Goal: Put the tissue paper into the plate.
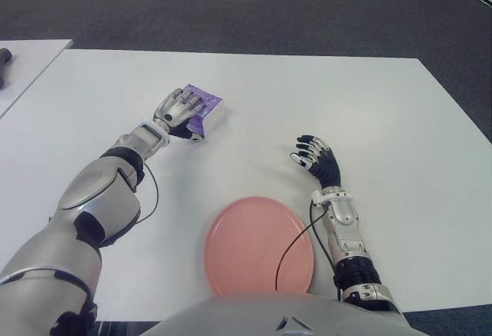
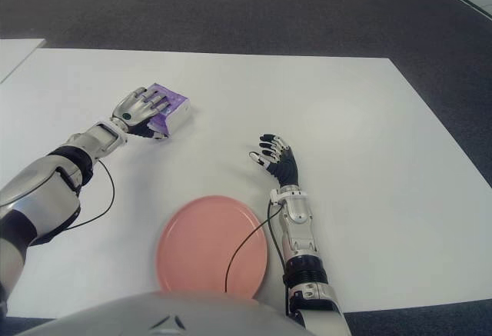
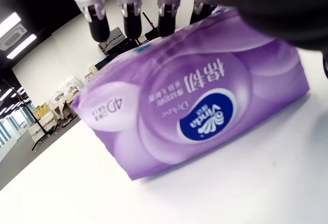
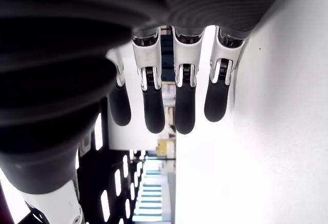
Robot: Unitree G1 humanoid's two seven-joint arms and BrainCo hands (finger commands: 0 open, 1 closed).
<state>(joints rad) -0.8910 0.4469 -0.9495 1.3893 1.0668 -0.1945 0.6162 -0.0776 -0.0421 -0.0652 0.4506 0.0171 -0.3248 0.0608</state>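
Note:
A purple tissue pack [image 1: 207,110] lies on the white table [image 1: 346,98], left of the middle. My left hand [image 1: 181,112] covers it from the near side, fingers laid over its top and thumb against its near face. The left wrist view shows the tissue pack [image 3: 195,116] close up, its underside on the table, with my fingers [image 3: 128,8] reaching over the top edge. A pink plate [image 1: 257,245] with nothing on it sits at the front edge, before my body. To the right of the plate my right hand [image 1: 314,158] is held up with fingers [image 4: 154,106] spread, holding nothing.
A second white table [image 1: 23,59] adjoins at the far left, with a dark object [image 1: 4,63] at its edge. Dark carpet lies beyond the far edge. A black cable [image 1: 296,244] crosses the plate's right side.

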